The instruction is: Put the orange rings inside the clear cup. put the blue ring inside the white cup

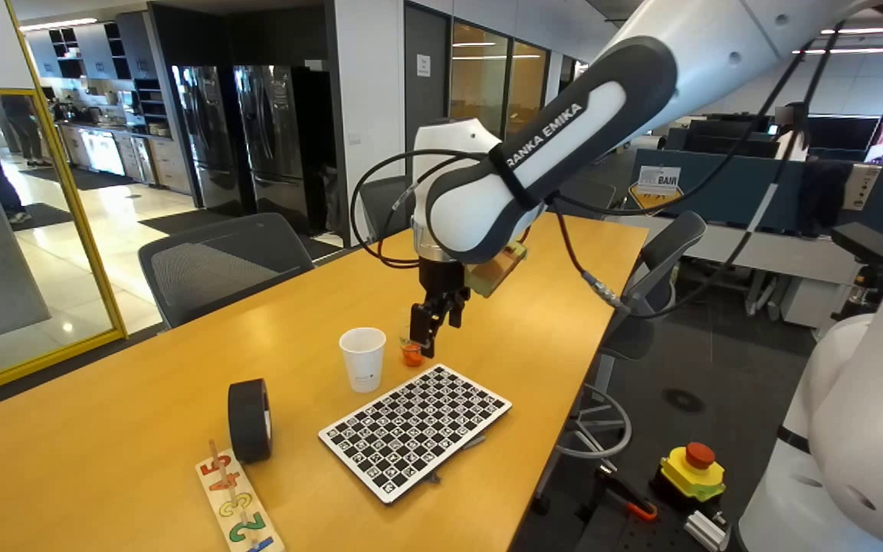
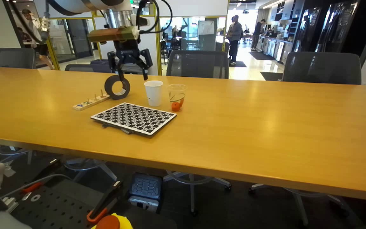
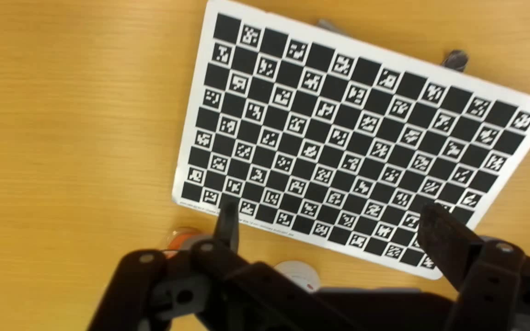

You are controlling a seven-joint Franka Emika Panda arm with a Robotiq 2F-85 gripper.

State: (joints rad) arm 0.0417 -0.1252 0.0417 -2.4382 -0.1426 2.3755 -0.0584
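While hovering above the yellowish surface (image 2: 265, 117) with black tool (image 2: 133, 78) spread and released, can see orange-red rings (image 2: 176, 106) inside the see-through plastic cup (image 2: 177, 93) beside the opaque white cup (image 2: 153, 93).

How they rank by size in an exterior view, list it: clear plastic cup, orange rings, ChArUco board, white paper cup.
In an exterior view:
ChArUco board
White paper cup and clear plastic cup: too alike to rank
Orange rings, each

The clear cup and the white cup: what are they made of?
Clear cup: probably smooth plastic, perhaps glass; the orange rings show through its wall. White cup: likely paper, perhaps plastic; opaque and fairly matte, with small print on its side.
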